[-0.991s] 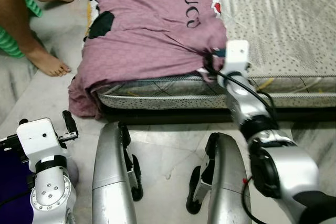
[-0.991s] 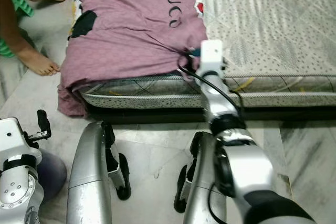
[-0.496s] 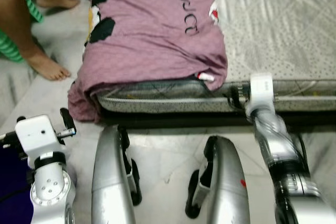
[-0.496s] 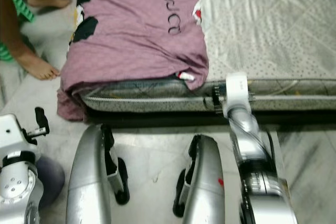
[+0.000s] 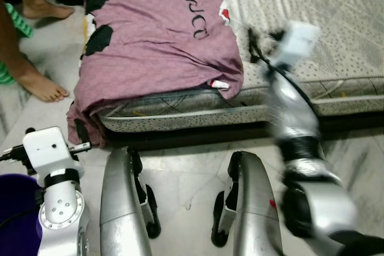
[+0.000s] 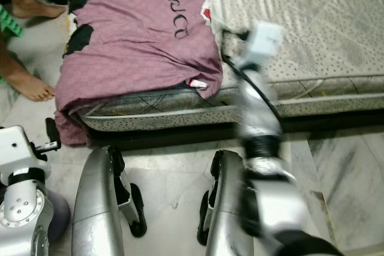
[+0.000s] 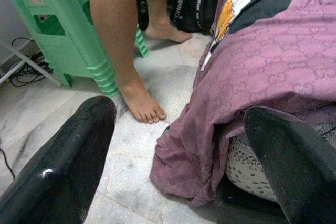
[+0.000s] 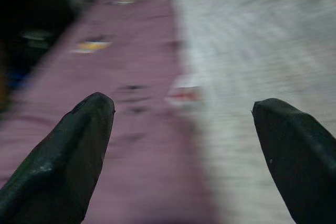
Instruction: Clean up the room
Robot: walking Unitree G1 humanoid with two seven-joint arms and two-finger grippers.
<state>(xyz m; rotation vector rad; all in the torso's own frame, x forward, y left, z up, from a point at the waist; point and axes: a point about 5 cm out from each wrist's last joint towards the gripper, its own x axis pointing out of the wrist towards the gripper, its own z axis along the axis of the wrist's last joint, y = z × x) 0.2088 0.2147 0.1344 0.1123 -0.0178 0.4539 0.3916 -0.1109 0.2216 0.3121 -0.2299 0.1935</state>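
- A mauve printed bedsheet [image 5: 159,34] with black patches lies rumpled over the left part of the grey dotted mattress [image 5: 336,40], one corner spilling onto the pale marble floor [image 5: 186,178].
- The right gripper [image 8: 184,129], blurred, hovers above the mattress just beside the sheet's edge, fingers spread wide and empty.
- The left gripper [image 7: 178,150] hangs low near the spilled corner, fingers wide apart too.
- A person's bare foot [image 5: 39,85] stands nearby, beside a green plastic stool [image 7: 58,30].

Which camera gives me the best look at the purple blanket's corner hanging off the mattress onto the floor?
Left wrist view: the blanket corner droops sharply to the floor, close up. Both eye views show it smaller, by the left gripper; the right wrist view is blurred.
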